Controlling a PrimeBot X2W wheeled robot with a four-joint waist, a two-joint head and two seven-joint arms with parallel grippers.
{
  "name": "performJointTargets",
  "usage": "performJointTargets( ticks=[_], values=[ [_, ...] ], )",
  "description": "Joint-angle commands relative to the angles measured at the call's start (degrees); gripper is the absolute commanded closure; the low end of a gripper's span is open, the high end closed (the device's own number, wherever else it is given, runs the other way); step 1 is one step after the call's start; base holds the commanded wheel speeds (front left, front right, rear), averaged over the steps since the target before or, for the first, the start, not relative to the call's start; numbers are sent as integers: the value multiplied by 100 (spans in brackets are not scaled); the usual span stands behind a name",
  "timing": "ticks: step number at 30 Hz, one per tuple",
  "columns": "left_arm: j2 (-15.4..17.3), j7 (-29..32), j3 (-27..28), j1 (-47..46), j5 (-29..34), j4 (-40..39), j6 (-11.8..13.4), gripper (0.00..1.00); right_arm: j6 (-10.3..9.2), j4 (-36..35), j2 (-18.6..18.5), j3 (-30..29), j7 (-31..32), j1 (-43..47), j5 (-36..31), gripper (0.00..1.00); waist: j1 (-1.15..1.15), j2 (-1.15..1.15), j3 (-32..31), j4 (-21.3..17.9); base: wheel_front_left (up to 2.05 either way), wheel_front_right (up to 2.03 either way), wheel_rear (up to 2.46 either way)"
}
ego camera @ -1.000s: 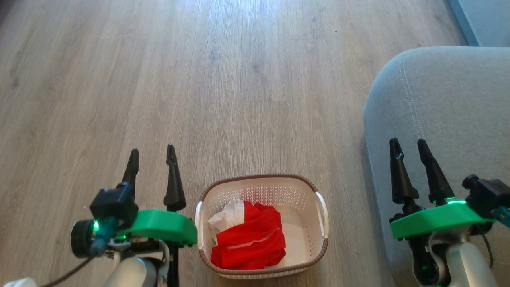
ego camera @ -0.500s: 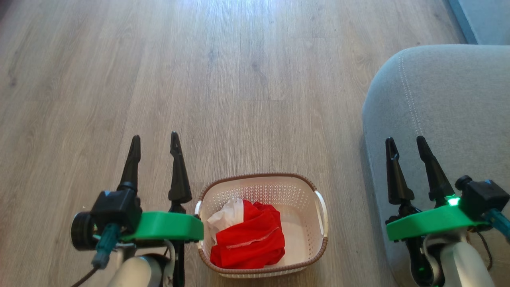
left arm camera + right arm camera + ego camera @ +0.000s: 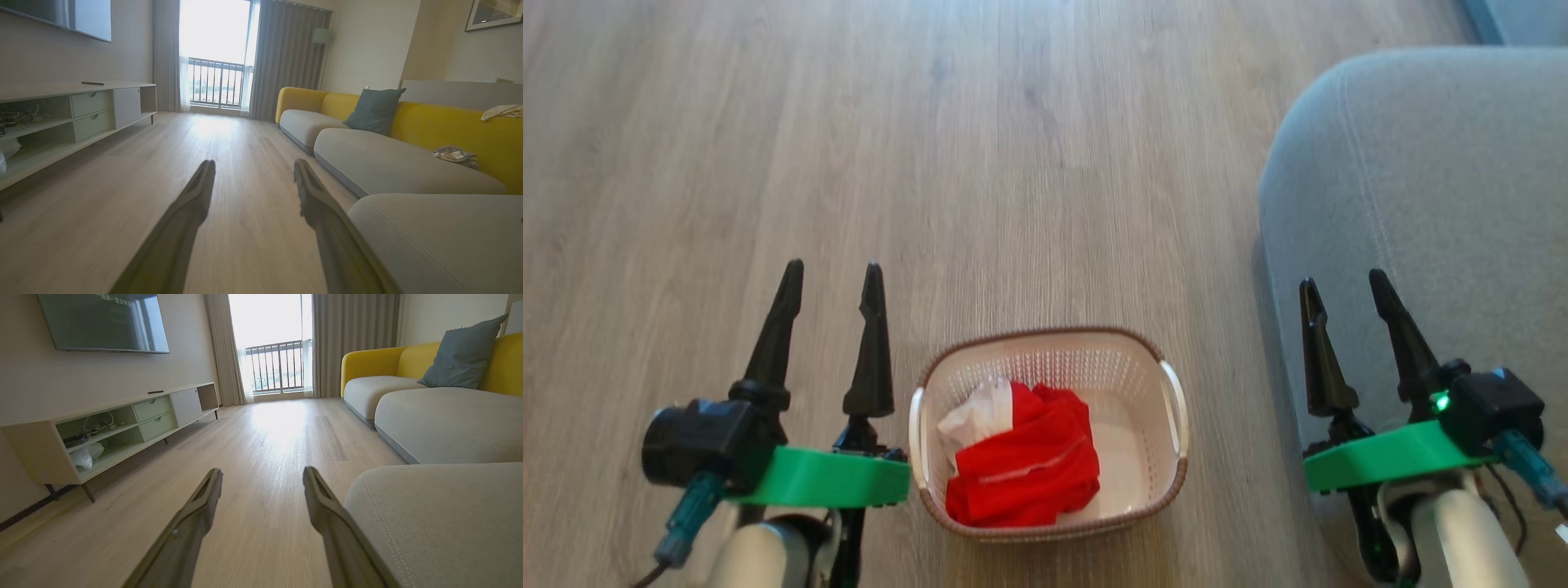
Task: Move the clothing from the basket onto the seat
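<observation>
left gripper [image 3: 829, 282] + right gripper [image 3: 1343, 294] jaws apart, empty | clothing [image 3: 1023, 469] bunched in basket [image 3: 1045, 339], seat [image 3: 1421, 188] right | tip: descend straight, pinch top fold, clear rim

We see the basket [image 3: 1045, 333] on the floor [image 3: 931, 163], near us in the middle. The clothing [image 3: 1025, 474] lies in it, toward its left side. The seat [image 3: 1437, 180] is right of the basket, apart from it. Our left gripper [image 3: 834, 267] is just left of the basket. Our right gripper [image 3: 1342, 278] is over the seat's left edge.
</observation>
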Motion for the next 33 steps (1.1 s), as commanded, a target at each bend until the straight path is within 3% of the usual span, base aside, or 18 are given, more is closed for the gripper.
performJointTargets(
  ticks=[1,2,3,12,16,21,27,33],
  values=[
    [-38,-66,236,-262,171,-162,-94,0,2,-220,-63,121,-86,-380,-169,0,0,0,245,-69,0,0,0],
    [-47,-99,313,-352,220,-124,-309,0,2,-247,-64,115,-120,-451,-300,0,0,0,487,-119,0,0,0],
    [-47,-99,313,-352,220,-124,-309,0,2,-247,-64,115,-120,-451,-300,0,0,0,487,-119,0,0,0],
    [-50,-130,252,-797,266,413,-1174,0,2,-321,-64,50,-151,-741,-479,0,0,0,1620,-435,0,0,0],
    [-50,-130,126,-1069,535,802,-1407,0,2,-308,-64,-10,-151,-817,-467,0,0,0,2035,-595,0,0,0],
    [-33,-130,-121,-1386,965,1535,-1513,0,2,-284,-64,-100,-151,-843,-388,0,0,0,2480,-802,0,0,0],
    [373,-130,-649,-1952,1620,2565,-1499,0,2,-301,-64,-63,-151,-916,-308,0,0,0,3078,-1102,0,0,0],
    [706,-130,-963,-2536,1757,3694,-1364,0,2,-422,-64,30,-151,-992,-84,0,0,0,3689,-1451,0,0,0]
  ],
)
